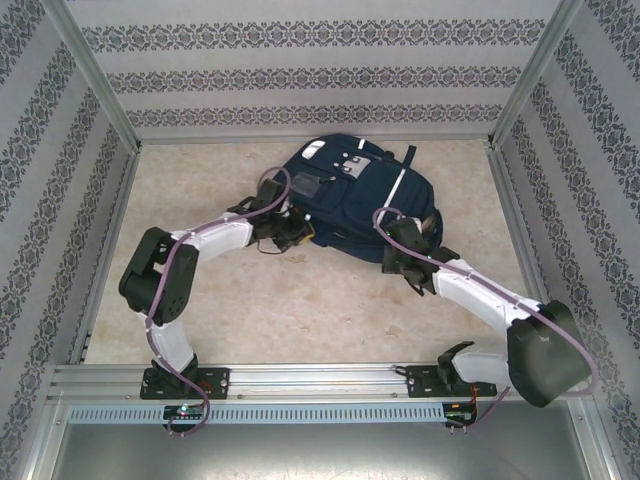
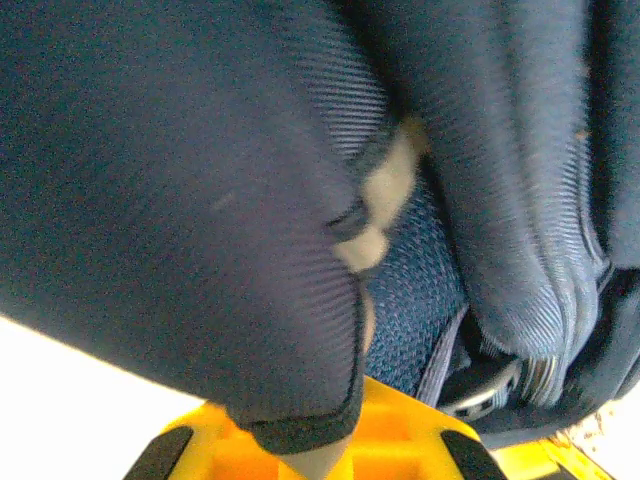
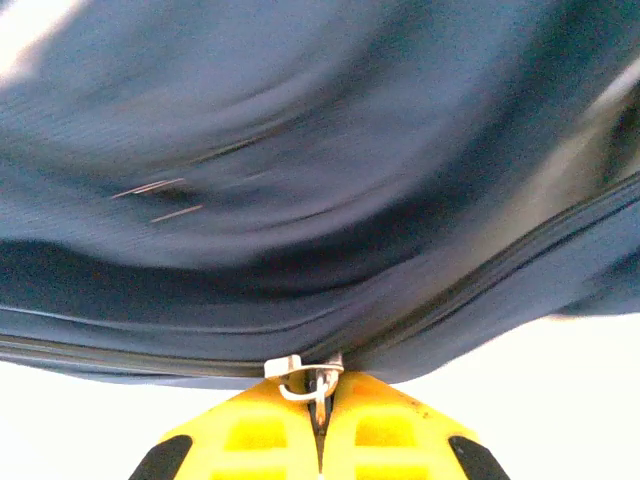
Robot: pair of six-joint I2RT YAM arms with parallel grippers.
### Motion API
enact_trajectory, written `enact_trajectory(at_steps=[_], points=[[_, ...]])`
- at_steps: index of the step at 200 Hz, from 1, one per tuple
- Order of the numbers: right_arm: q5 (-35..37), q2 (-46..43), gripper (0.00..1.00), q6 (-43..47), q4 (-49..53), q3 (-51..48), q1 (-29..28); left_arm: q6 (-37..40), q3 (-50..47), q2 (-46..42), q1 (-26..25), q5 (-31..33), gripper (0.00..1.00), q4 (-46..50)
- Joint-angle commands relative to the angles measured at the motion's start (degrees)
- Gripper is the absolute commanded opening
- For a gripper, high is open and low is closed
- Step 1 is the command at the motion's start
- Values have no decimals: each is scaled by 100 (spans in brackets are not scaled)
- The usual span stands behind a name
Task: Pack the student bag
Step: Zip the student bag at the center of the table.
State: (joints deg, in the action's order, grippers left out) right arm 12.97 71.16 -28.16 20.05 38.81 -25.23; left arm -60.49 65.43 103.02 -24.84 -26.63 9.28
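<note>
- The left gripper (image 1: 287, 232) sits at the near-left edge of the student bag (image 1: 365, 200). In my left wrist feed its glossy yellow fingers (image 2: 400, 440) are drawn together on a drooping fold of the bag's finely ribbed, woven navy cloth, its hemmed edge caught between them.
- Just right of that fold I see darker open-weave mesh (image 2: 420, 270), a pale beige tab (image 2: 385, 185) and a grey plastic buckle (image 2: 490, 385).
- The bag is a soft, bulging navy lump lying flat on the speckled beige table (image 1: 250, 300), between the two grippers.
- Its face with the thin white stripe (image 1: 398, 186) and a small grey patch (image 1: 304, 186) is turned up.
- Its long axis slants from far-left to near-right. I cannot tell which end is the top.
- The right gripper (image 1: 405, 258) is at the bag's near-right edge. On my right wrist feed its yellow fingers (image 3: 390, 430) are closed to a small gap, pinching a small bright metal zipper pull (image 3: 300, 372).
- From that pull a dark zipper line (image 3: 480, 285) climbs to the right across smooth, softly creased fabric.
</note>
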Motion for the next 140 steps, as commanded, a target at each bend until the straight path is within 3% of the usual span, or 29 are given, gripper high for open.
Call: enact_trajectory(at_steps=[1,32,61,68,86,96,105,140], points=[[118,-286,0,5,401,-177,450,456,-162,-515,541,675,0,515],[-225,-322,0,20,424,-30,506,851,-135,-584,1131,720,0,815],[-737,-181,0,-151,254,197,147,1188,429,-183,1440,482,0,1287],[-835,-105,0,-229,234,284,10,1169,493,-151,1427,332,7,1280],[-955,129,0,-461,110,470,-408,907,498,-255,1251,81,40,1234],[-1014,273,0,-586,38,590,-639,745,514,-341,1064,6,52,1303],[-1023,409,0,-663,-7,712,-827,578,498,-446,830,-13,56,1344],[-1025,854,0,-779,-84,1201,-1309,-204,553,-557,-391,-92,57,1091]])
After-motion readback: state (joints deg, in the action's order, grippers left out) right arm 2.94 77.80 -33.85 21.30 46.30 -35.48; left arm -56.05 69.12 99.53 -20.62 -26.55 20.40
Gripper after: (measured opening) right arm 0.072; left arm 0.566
